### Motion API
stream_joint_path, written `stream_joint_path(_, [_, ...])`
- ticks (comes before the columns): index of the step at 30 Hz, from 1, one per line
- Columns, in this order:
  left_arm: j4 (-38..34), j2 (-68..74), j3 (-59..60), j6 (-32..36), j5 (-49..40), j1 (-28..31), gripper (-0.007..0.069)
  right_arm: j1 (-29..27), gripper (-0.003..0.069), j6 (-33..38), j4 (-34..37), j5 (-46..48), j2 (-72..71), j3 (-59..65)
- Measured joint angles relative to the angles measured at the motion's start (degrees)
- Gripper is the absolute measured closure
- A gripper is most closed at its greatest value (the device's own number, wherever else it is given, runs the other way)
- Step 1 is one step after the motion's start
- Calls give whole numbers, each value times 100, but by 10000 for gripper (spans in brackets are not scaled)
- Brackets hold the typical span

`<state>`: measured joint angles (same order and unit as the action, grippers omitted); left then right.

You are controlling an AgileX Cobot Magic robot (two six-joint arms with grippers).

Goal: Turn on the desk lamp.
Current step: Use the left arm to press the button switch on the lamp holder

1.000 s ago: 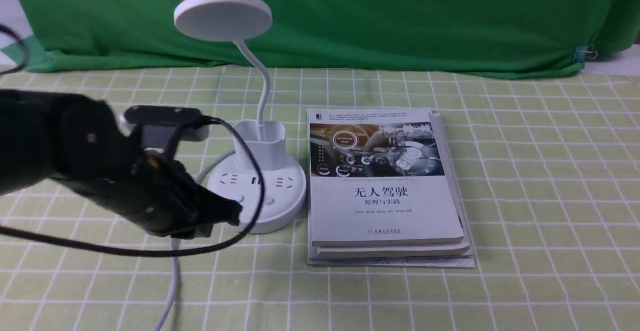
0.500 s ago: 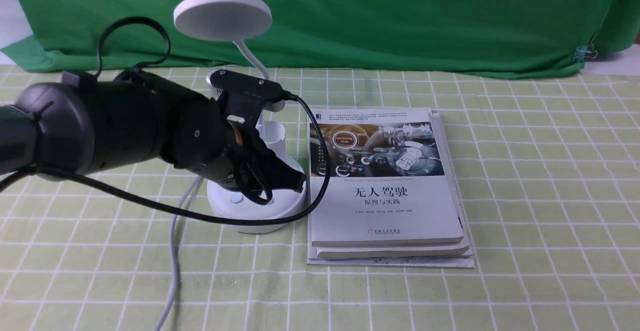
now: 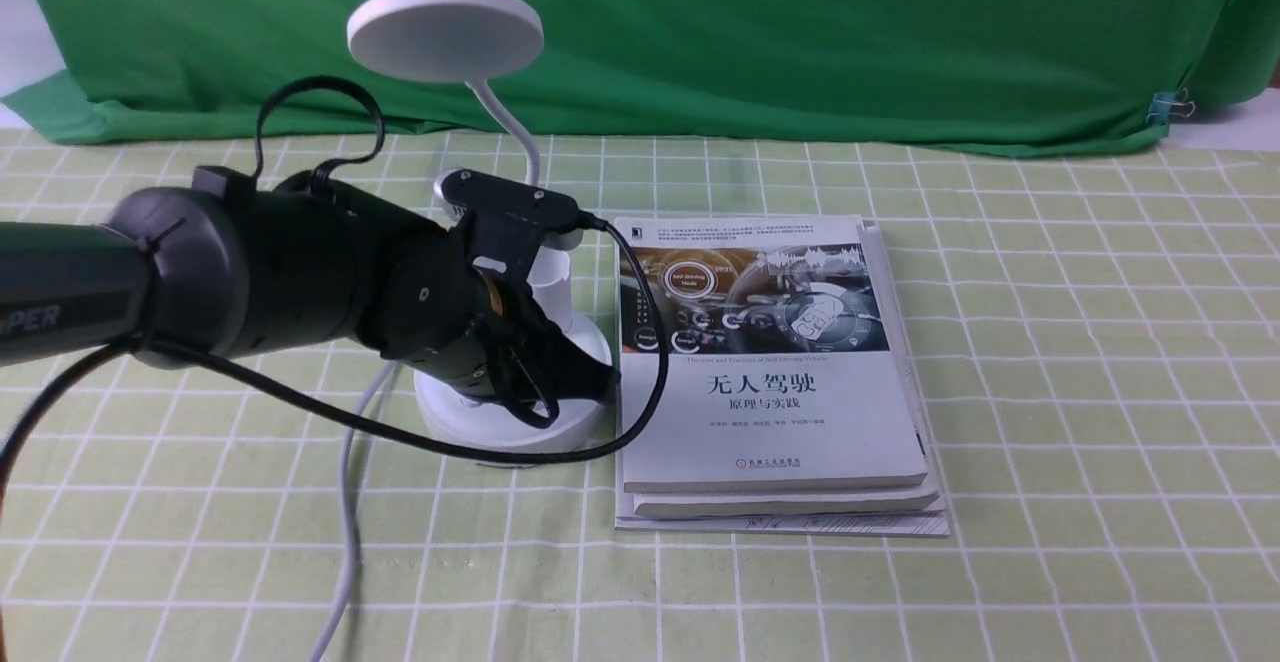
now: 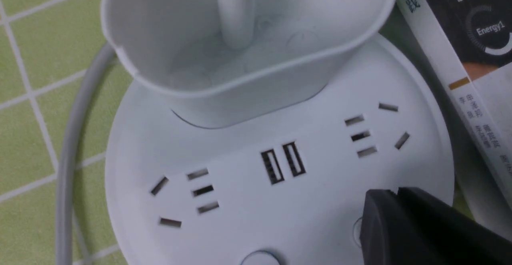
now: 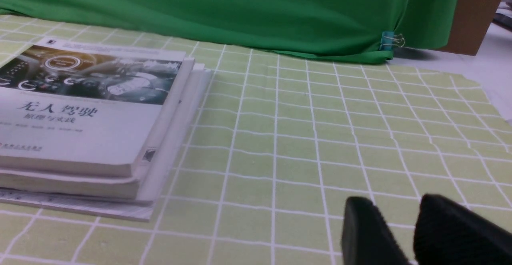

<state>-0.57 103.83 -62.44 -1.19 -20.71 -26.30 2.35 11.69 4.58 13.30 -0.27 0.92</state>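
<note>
The left gripper [image 4: 396,195], closed tight and empty, sits over the front of the desk lamp's [image 3: 445,32] round base [image 4: 256,217]; the right gripper [image 5: 396,201], slightly parted, holds nothing.

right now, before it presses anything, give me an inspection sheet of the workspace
surface: green checked tablecloth, flat
job's things: desk lamp upright, head not visibly lit; one button exposed, the other mostly hidden under the left end effector
clutter: stack of books close beside the lamp base
end effectors: left end effector shut, tip over the base; right end effector slightly open, empty, low over the cloth
cables: white cord trailing toward the camera; black arm cable looping in front of the base
surroundings: green backdrop, binder clip
</note>
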Motion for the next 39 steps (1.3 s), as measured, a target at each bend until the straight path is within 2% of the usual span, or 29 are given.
stream_joint_path(18, [-4,141,-32,14,36,0,606,0,414,0,0,0,0,0])
stream_joint_path(25, [-34,128,203,29,446,5,606,0,414,0,0,0,0,0])
stream_joint_path(39, [-65,-110,349,29,724,5,606,0,414,0,0,0,0,0])
